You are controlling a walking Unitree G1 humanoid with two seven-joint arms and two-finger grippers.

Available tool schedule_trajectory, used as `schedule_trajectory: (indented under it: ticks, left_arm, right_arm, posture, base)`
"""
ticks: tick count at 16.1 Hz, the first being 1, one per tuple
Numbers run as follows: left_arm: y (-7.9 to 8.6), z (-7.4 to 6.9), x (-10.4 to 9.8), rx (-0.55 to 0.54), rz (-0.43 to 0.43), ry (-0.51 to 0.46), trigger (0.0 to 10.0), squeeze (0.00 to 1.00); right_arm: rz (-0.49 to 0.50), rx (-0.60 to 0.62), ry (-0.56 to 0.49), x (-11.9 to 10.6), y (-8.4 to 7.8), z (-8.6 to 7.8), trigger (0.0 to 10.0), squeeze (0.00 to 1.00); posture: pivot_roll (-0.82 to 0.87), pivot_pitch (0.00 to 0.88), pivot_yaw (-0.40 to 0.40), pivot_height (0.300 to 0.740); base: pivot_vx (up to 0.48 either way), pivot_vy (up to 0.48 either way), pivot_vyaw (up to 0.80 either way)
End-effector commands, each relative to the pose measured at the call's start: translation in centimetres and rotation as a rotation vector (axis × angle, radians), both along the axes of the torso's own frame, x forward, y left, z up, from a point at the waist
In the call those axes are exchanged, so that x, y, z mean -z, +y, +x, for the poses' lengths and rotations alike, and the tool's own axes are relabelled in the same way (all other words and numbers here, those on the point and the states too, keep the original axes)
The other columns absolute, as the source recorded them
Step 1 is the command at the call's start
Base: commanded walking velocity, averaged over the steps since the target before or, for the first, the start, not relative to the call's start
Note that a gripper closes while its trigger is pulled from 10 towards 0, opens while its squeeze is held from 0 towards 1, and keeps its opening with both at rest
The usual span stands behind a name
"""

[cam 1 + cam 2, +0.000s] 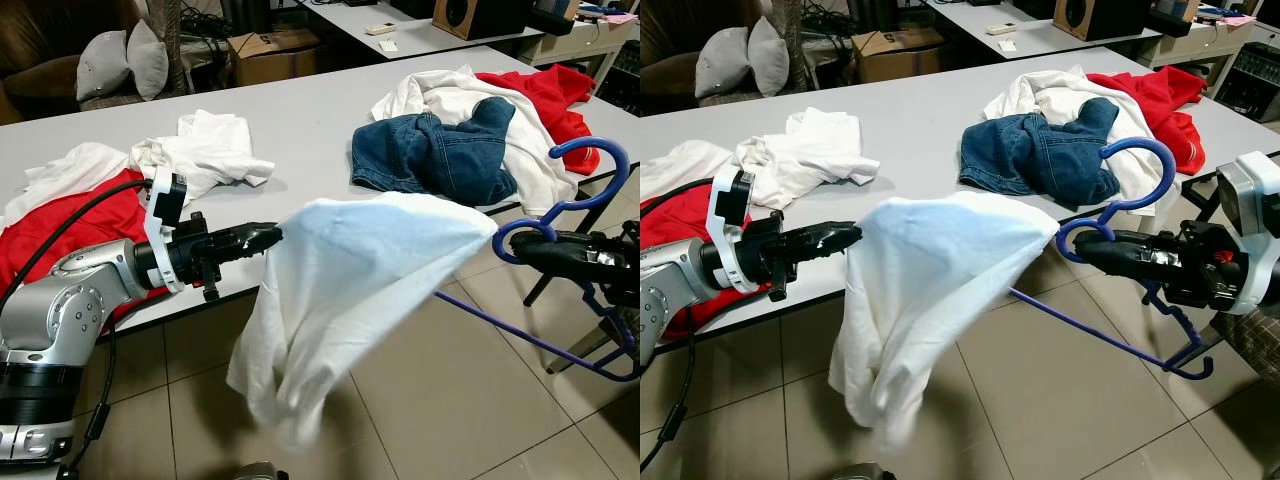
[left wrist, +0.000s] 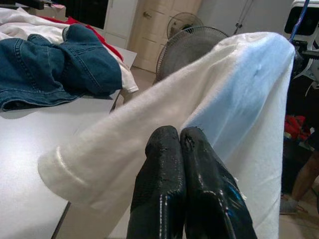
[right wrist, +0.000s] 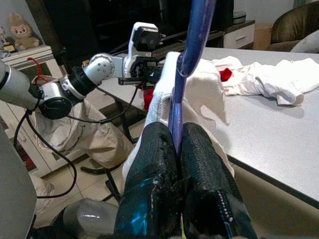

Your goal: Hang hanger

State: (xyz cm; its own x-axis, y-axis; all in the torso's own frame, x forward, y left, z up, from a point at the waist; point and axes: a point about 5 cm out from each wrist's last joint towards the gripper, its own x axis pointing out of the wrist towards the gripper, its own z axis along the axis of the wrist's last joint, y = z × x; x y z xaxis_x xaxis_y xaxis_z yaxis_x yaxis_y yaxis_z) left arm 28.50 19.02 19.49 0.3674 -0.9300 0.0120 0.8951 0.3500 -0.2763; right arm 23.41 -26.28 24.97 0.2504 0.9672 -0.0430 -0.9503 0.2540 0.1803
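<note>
Left gripper (image 1: 268,236) pinched shut on one edge of the white shirt (image 1: 350,290), held out over the floor in front of the grey table (image 1: 300,120). Shirt drapes over one arm of the blue hanger (image 1: 575,215), hiding that end. Right gripper (image 1: 1100,245) clamped shut on the hanger just under its hook. Hanger's far lower corner cut off in the left eye view, visible in the right eye view. Jeans (image 1: 435,150) piled on the table behind. Left wrist view adds a floor fan (image 2: 187,45). No readable writing.
</note>
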Motion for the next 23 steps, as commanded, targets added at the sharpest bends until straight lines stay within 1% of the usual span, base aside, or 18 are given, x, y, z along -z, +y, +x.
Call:
schedule_trajectory:
  ticks: [1,3,4,5,9,11,13,16,19,21,23]
  left_arm:
    - [0.5,0.0,-0.2,-0.017,-0.013,-0.007,0.0,0.0]
    - [0.5,0.0,-0.2,-0.017,-0.013,-0.007,0.0,0.0]
    - [1.8,0.0,-0.6,-0.085,-0.044,-0.022,0.0,0.0]
    - [3.3,-0.1,-0.8,-0.169,-0.073,-0.042,0.0,0.0]
    - [2.5,0.1,-0.1,-0.155,-0.055,-0.032,0.0,0.0]
    - [2.5,0.0,0.5,-0.152,-0.035,-0.022,0.0,0.0]
    - [3.3,0.0,0.9,-0.191,-0.028,-0.02,0.0,0.0]
    - [5.6,0.3,-0.1,-0.3,-0.119,-0.053,0.0,0.0]
    - [5.9,0.3,0.3,-0.312,-0.098,-0.048,0.0,0.0]
    - [5.9,0.4,0.5,-0.322,-0.108,-0.049,0.0,0.0]
    - [5.7,0.2,0.8,-0.296,-0.094,-0.039,0.0,0.0]
  right_arm:
    - [0.007,-0.005,-0.029,-0.7,0.1,0.1,0.0,0.0]
    - [0.007,-0.005,-0.029,-0.7,0.1,0.1,0.0,0.0]
    - [0.005,0.013,-0.037,-0.6,0.1,0.4,0.0,0.0]
    - [-0.023,0.056,-0.041,-0.2,0.2,0.9,0.0,0.0]
    - [-0.046,0.07,-0.039,1.1,1.0,1.3,0.0,0.0]
    - [-0.051,0.071,-0.043,1.3,1.2,1.4,0.0,0.0]
    - [-0.051,0.065,-0.039,1.4,1.2,1.3,0.0,0.0]
    - [-0.049,0.074,-0.049,1.1,0.6,1.0,0.0,0.0]
    - [-0.046,0.079,-0.058,1.0,0.4,1.0,0.0,0.0]
    - [-0.043,0.079,-0.066,0.9,0.4,1.0,0.0,0.0]
    - [-0.043,0.086,-0.074,0.9,0.3,1.0,0.0,0.0]
  posture:
    - [-0.08,0.0,0.024,0.74]
    - [-0.08,0.0,0.024,0.74]
    - [-0.07,0.0,0.023,0.74]
    - [-0.07,0.0,0.023,0.74]
    - [-0.07,0.0,0.025,0.74]
    - [-0.07,0.0,0.025,0.74]
    - [-0.07,0.0,0.024,0.74]
    - [-0.07,0.0,0.024,0.74]
    - [-0.07,0.0,0.025,0.74]
    - [-0.07,0.0,0.027,0.74]
    - [-0.07,0.0,0.028,0.74]
  base:
    - [0.0,0.0,0.0]
    - [0.0,0.0,0.0]
    - [0.0,0.0,0.0]
    - [0.0,0.0,0.0]
    - [0.0,0.0,0.0]
    - [0.0,0.0,0.0]
    - [0.0,0.0,0.0]
    - [0.0,0.0,0.0]
    - [0.0,0.0,0.0]
    - [0.0,0.0,0.0]
    - [0.0,0.0,0.0]
